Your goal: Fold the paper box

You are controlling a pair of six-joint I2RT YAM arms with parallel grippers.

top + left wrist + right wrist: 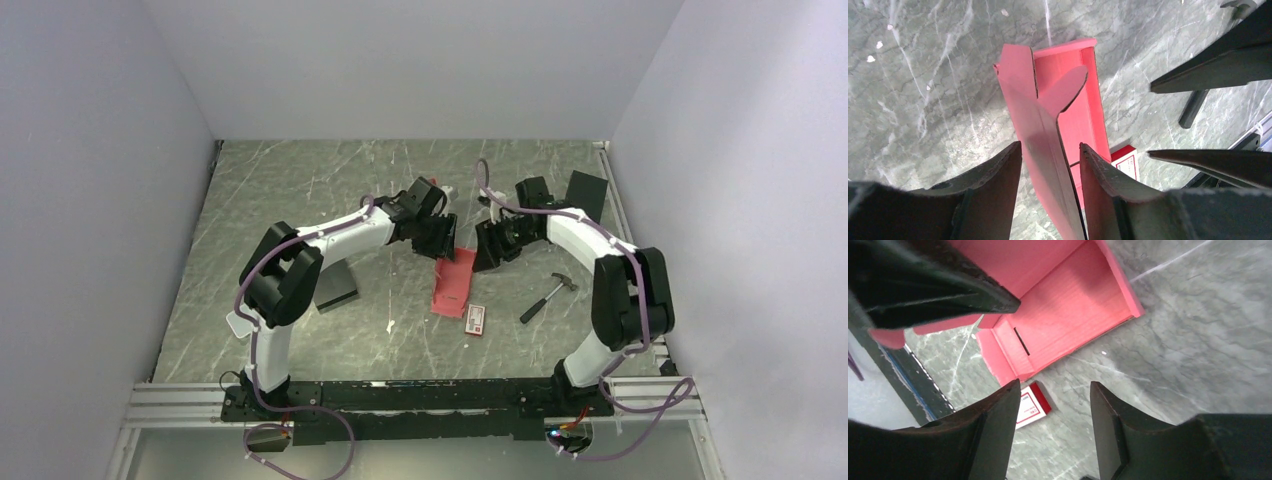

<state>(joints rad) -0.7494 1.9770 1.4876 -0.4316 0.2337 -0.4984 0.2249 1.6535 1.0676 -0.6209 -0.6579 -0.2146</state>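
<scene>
The paper box point(453, 284) is red-pink cardboard, lying as a half-formed open tray point(1068, 305) on the table between the two arms. One long side flap point(1040, 135) stands up from it. My left gripper point(1050, 144) is open around that flap: there is a clear gap on the left, and the flap's edge runs close by the right finger point(1098, 175). In the top view the left gripper point(440, 248) hangs over the box's far end. My right gripper point(1055, 384) is open and empty, just right of the box point(488, 252), over bare table.
A small red-and-white packet point(476, 319) lies just in front of the box. A hammer point(548, 297) is to the right of it. A black box point(585, 193) stands at the back right. A dark flat block point(335, 286) sits beneath the left arm.
</scene>
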